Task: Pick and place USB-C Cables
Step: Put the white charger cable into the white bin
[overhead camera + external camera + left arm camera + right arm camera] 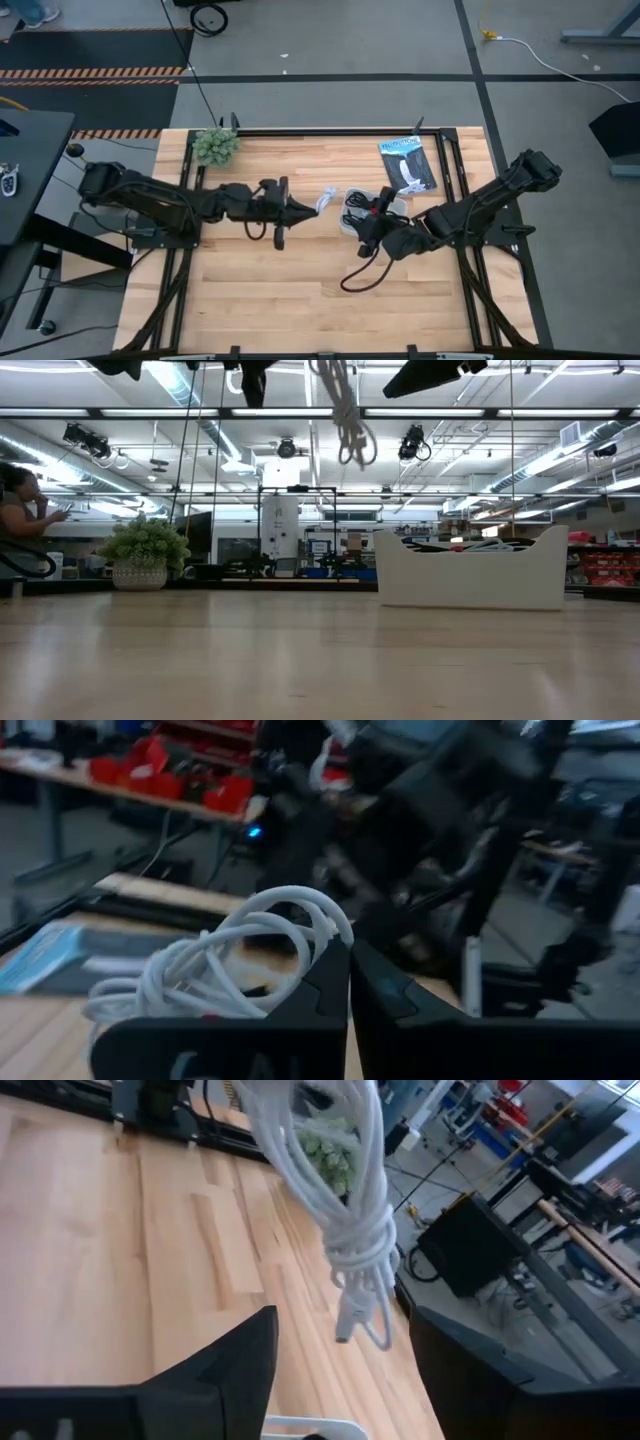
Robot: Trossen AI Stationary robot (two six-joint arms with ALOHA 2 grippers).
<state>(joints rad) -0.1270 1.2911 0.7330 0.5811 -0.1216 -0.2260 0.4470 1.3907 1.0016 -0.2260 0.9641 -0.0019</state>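
My left gripper (pixel 305 208) is shut on the white USB-C cable (pixel 326 200), a coiled bundle lifted high over the middle of the table, just left of the white tray (pixel 400 205). The low view shows the bundle (pixel 350 422) hanging in the air. My right gripper (pixel 366 238) hovers open at the tray's near side and touches nothing; its wrist view shows the white cable (pixel 350 1220) dangling ahead of the open fingers. Dark cables, one with a red band (pixel 379 205), lie in the tray. A black cable (pixel 358 278) hangs looped from my right arm. My left gripper pinches the white cable between its two fingers, at the loops on one side of the coil (pixel 322 942). The fingers (pixel 385 990) come in about level from the table's left. The cable is lifted clear and hangs slack, wrapped end and plug (pixel 348 1323) lowest.
A flat black packet with a blue label (pixel 408 165) lies at the far right of the table. A small potted plant (pixel 215 145) stands at the far left corner. Dark rails frame the table. A person (pixel 18 510) sits in the room beyond.
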